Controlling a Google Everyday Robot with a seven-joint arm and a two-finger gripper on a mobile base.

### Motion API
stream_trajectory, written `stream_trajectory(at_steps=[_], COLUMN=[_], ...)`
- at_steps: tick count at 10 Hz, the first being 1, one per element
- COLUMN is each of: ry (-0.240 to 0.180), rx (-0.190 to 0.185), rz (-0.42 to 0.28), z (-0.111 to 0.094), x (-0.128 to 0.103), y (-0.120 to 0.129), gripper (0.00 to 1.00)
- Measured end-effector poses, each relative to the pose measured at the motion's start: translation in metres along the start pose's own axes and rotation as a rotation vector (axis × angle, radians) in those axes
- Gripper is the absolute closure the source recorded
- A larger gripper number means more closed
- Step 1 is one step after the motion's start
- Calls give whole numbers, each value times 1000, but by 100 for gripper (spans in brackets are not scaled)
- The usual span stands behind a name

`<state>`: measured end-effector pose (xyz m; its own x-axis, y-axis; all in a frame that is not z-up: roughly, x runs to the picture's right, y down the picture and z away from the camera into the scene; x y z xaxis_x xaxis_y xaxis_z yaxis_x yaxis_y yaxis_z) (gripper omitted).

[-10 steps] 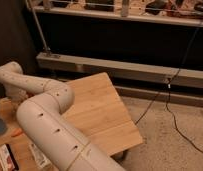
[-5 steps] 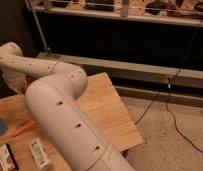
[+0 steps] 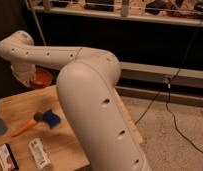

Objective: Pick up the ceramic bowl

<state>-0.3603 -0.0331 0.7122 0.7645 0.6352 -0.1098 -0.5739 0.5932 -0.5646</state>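
Observation:
The ceramic bowl, small, glossy and red-orange, shows at the far left, above the back edge of the wooden table. My gripper is right against the bowl's left side, at the end of the white arm that sweeps across the middle of the view. The wrist hides most of the gripper. The bowl hangs in the air, clear of the table.
On the table lie an orange carrot-shaped thing, a blue object, a white packet and a red-and-black packet. A dark shelf wall stands behind. A black cable runs over the speckled floor at right.
The arm has swung up and over, and its end now sits higher at the far left. The red-orange bowl, unseen before, now shows beside the gripper.

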Motion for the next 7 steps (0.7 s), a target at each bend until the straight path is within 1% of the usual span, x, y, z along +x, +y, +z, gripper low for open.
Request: stream_trajectory(at_steps=[2, 3, 5, 7], ry=[19, 27, 41, 51], rx=[-34, -41, -56, -67], rz=[36, 53, 80, 93], z=[-17, -25, -32, -35], x=[15, 21, 29, 33], y=[14, 16, 19, 22], gripper=[100, 100, 100, 100])
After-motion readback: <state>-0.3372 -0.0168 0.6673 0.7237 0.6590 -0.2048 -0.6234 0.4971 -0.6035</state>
